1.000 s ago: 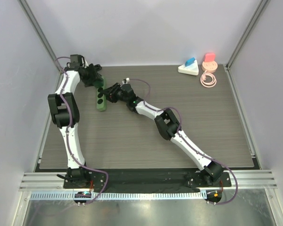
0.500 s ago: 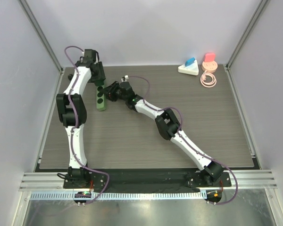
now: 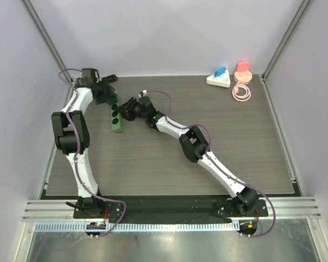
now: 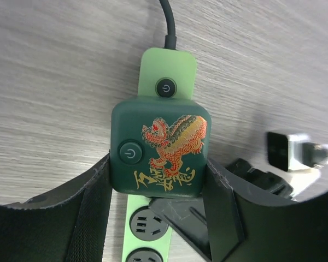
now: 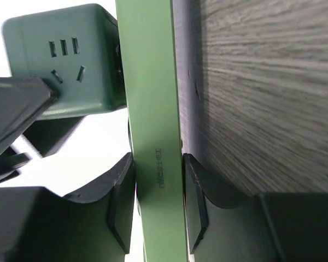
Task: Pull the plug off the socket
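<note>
My left gripper [image 4: 158,191] is clamped on the dark green cube plug [image 4: 159,147] at mid-frame, a finger on each side. My right gripper [image 5: 158,202] pinches the pale green socket strip [image 5: 152,98]; the plug sits against its upper left.

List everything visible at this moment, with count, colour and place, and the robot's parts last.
strip: one, light green, held just above the table's far left
plug: one, dark green cube with a dragon print, on the strip near its cord end
cord: one, black, leaving the strip's end
wedge: one, white with a blue piece on top, far right
stand: one, pink, far right corner
coil: one, pink, just in front of the stand
table: one, grey-brown wood grain
left tool: one, black, closed on the plug's sides
right tool: one, black, clamped across the strip
</note>
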`<action>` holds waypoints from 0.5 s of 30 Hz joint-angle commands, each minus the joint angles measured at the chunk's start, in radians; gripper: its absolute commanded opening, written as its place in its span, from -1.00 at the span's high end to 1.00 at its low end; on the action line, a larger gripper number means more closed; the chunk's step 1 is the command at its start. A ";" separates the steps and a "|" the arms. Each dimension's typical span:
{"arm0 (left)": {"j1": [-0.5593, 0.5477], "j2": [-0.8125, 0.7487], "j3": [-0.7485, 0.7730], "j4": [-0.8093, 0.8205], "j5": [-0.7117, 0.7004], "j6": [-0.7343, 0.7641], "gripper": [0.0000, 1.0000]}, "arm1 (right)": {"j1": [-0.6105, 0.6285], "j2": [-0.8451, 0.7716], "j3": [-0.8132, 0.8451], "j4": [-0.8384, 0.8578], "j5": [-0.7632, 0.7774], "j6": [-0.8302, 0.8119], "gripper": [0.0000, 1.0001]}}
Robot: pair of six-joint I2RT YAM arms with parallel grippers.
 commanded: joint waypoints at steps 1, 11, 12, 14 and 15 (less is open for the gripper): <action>0.096 -0.102 -0.016 0.154 0.335 -0.239 1.00 | -0.025 0.036 -0.034 -0.133 0.046 0.052 0.97; -0.054 -0.134 0.099 -0.064 -0.046 0.068 1.00 | -0.020 0.028 -0.019 -0.251 0.099 -0.060 0.98; -0.050 -0.137 0.099 -0.057 -0.026 0.056 1.00 | -0.017 0.028 -0.010 -0.288 0.119 -0.070 0.97; -0.007 -0.124 0.131 -0.054 0.061 -0.027 1.00 | -0.012 0.015 -0.014 -0.308 0.136 -0.090 0.98; 0.005 -0.113 0.157 -0.069 0.123 -0.061 1.00 | -0.012 0.012 -0.020 -0.308 0.142 -0.090 0.98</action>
